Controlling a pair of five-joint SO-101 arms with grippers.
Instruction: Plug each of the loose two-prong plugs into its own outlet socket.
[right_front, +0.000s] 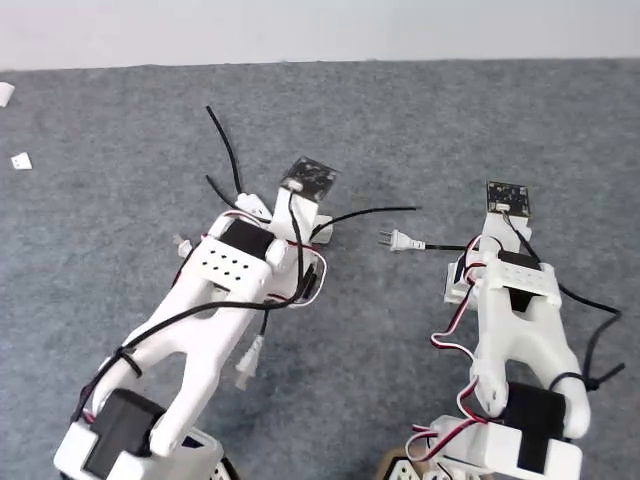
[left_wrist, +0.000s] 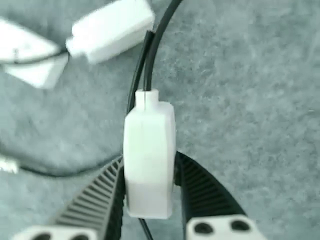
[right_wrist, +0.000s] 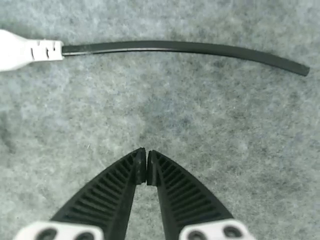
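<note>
— Left hand first, since it sits closest. What has it got?

— Its ribbed fingers are clamped on a white block, one finger against each flat side (socket or plug body, I can't tell, as its face is hidden).

— Any cord on it?

— Yes. A black cord leaves the block's far end and runs straight ahead of the hand. Beyond that lies a second block, also white. It is apart from the held one and rests on the grey worktop.

— And the right hand?

— Closed, tips touching, with nothing between them. It hangs over bare worktop.

— Where is a plug, then?

— One white plug lies ahead of that hand and off to one side, well clear of the fingertips. Its black lead crosses in front of the hand to a free end. From above, the same plug lies loose beside the right arm, and its two prongs point away from that arm (no socket touches them).
</note>
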